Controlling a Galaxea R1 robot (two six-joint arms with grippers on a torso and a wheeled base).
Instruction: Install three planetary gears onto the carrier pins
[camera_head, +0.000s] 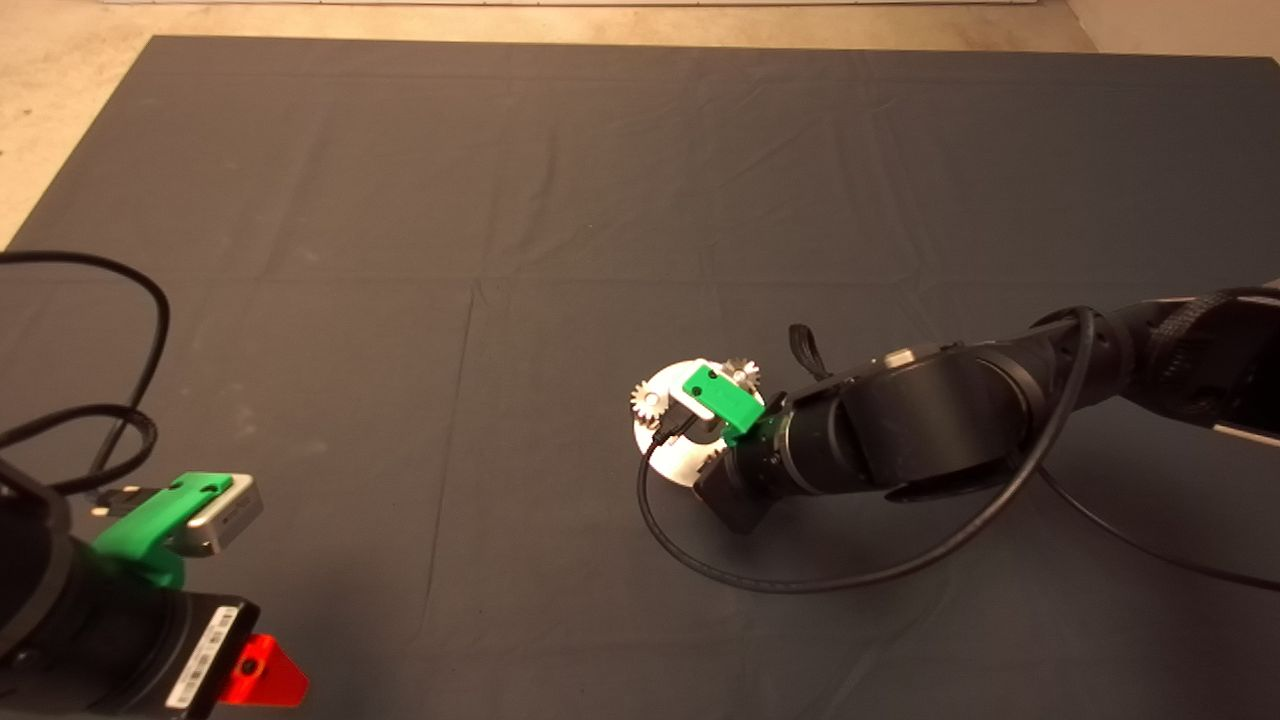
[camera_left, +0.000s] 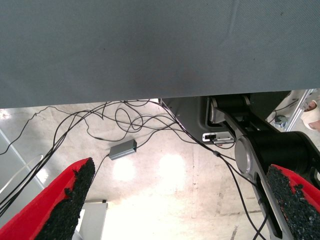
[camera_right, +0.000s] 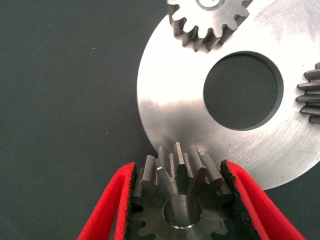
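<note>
The silver disc (camera_right: 170, 115) with its large centre hole lies on the mat, also seen in the head view (camera_head: 672, 455). Two planetary gears sit on it, one (camera_right: 207, 22) (camera_head: 648, 402) and another (camera_right: 311, 97) (camera_head: 742, 374) at its rim. My right gripper (camera_right: 182, 202) is over the disc's near edge, shut on a third gear (camera_right: 175, 192) whose teeth overlap the disc's rim. I cannot tell whether this gear sits on a pin. No bare carrier pin shows. In the head view the right gripper's black body (camera_head: 718, 398) hides the fingers. My left gripper (camera_left: 180, 200) is parked open and empty at the lower left.
The right arm's black cable (camera_head: 800, 580) loops on the mat in front of the disc. A black strap (camera_head: 803, 345) sticks up beside the arm. Past the mat's edge, the left wrist view shows floor cables (camera_left: 125, 120) and a grey box (camera_left: 122, 149).
</note>
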